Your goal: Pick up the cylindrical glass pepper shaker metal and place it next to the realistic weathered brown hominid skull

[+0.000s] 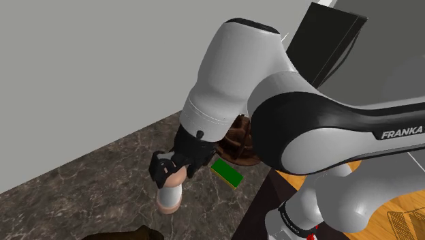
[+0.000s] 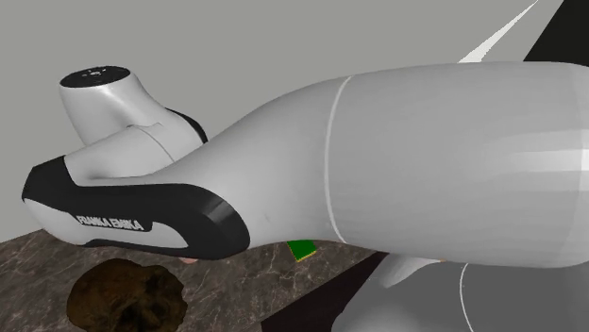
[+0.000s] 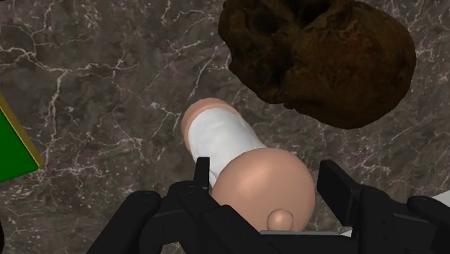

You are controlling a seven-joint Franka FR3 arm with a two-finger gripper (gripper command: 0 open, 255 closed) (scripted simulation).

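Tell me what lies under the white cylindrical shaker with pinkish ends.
Dark veined marble counter shows around the shaker; whether its base touches it is hidden by its body.

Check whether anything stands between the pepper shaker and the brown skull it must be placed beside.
Nothing visible does. In the wrist view, only bare dark marbled counter lies between the shaker and the skull. The green block lies on the shaker's other side, away from the skull.

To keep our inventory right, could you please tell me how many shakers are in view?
1. The shaker is directly beneath the gripper, beside the brown skull; the arm could hide others.
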